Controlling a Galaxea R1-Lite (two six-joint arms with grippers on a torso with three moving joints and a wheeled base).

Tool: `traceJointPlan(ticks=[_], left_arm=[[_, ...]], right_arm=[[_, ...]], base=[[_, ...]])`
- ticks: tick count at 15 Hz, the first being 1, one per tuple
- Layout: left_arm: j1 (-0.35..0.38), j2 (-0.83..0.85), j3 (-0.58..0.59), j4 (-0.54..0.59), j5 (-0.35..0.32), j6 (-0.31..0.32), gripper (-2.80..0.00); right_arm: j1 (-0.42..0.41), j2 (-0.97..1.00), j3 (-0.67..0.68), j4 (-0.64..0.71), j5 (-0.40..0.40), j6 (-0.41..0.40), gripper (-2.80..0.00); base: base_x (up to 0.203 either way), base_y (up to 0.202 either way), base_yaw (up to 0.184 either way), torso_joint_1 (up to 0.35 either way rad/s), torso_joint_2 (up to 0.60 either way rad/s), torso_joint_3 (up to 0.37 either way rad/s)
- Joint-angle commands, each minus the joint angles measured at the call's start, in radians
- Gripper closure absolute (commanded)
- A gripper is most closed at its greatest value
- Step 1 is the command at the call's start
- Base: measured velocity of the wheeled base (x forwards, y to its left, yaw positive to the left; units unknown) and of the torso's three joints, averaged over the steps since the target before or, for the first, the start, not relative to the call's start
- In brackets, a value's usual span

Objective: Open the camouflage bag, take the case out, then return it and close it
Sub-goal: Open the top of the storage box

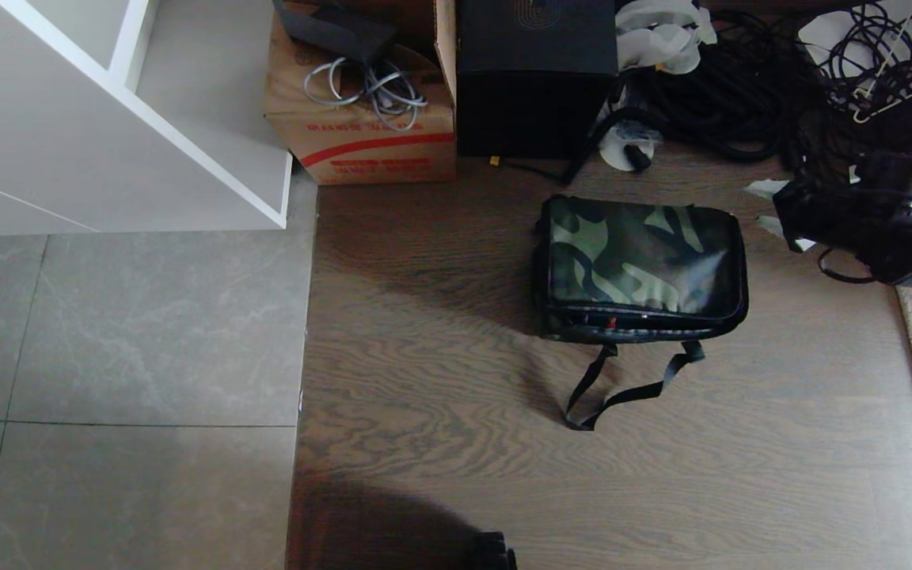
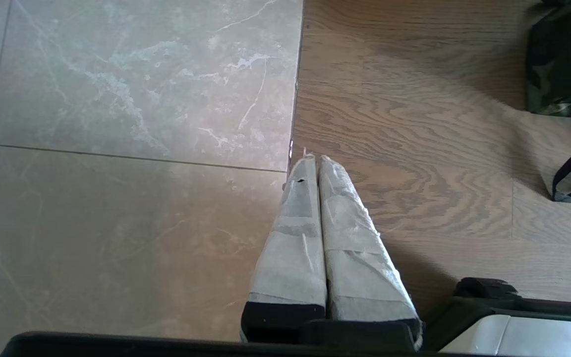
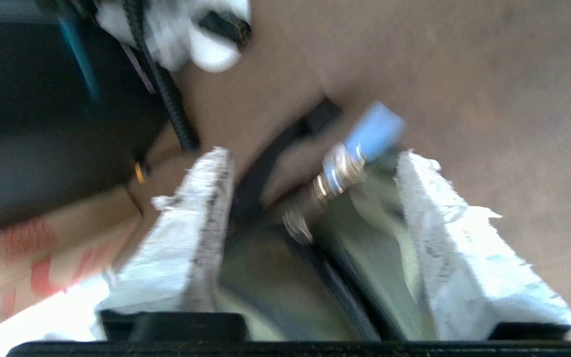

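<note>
While the camouflage bag (image 1: 640,267) sat on the wood floor at about three o'clock from the head view's centre, lid down and strap (image 1: 622,385) trailing toward six o'clock, the right gripper (image 3: 310,198) hovered at the bag's edge with its padded fingers (image 3: 189,233) spread apart and nothing clamped between them. A metal zipper pull with a blue tab (image 3: 360,153) lay in the gap. The left gripper (image 2: 314,163) hung parked with its fingers pressed together, over the seam between tile and wood, well apart from the bag. No case was visible. Judging by the lowered lid, the zipper was the step in hand; the next move likely called for pinching that pull squarely.
</note>
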Motion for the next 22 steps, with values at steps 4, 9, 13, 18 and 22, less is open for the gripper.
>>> traceJointPlan(ticks=[4, 9, 13, 18, 22], left_arm=[[0.001, 0.0, 0.009, -0.001, 0.001, -0.001, 0.0], [0.001, 0.0, 0.009, -0.001, 0.001, -0.001, 0.0], [0.001, 0.0, 0.009, -0.001, 0.001, -0.001, 0.0], [0.002, 0.0, 0.009, -0.001, 0.001, -0.001, 0.0], [0.0, 0.0, 0.009, -0.001, 0.001, -0.001, 0.0]], right_arm=[[-0.041, -0.247, 0.384, -0.001, 0.309, -0.022, -2.8], [-0.024, -0.411, 0.677, 0.002, 0.51, -0.1, -2.8], [-0.012, -0.353, 0.698, 0.024, 0.512, -0.257, -2.8], [-0.016, -0.267, 0.676, 0.024, 0.505, -0.386, -2.8], [-0.02, -0.212, 0.638, 0.021, 0.456, -0.4, -2.8]], base=[[0.0, 0.0, 0.0, 0.0, 0.0, 0.0], [0.0, 0.0, 0.0, 0.0, 0.0, 0.0], [0.0, 0.0, 0.0, 0.0, 0.0, 0.0], [0.0, 0.0, 0.0, 0.0, 0.0, 0.0], [0.0, 0.0, 0.0, 0.0, 0.0, 0.0]])
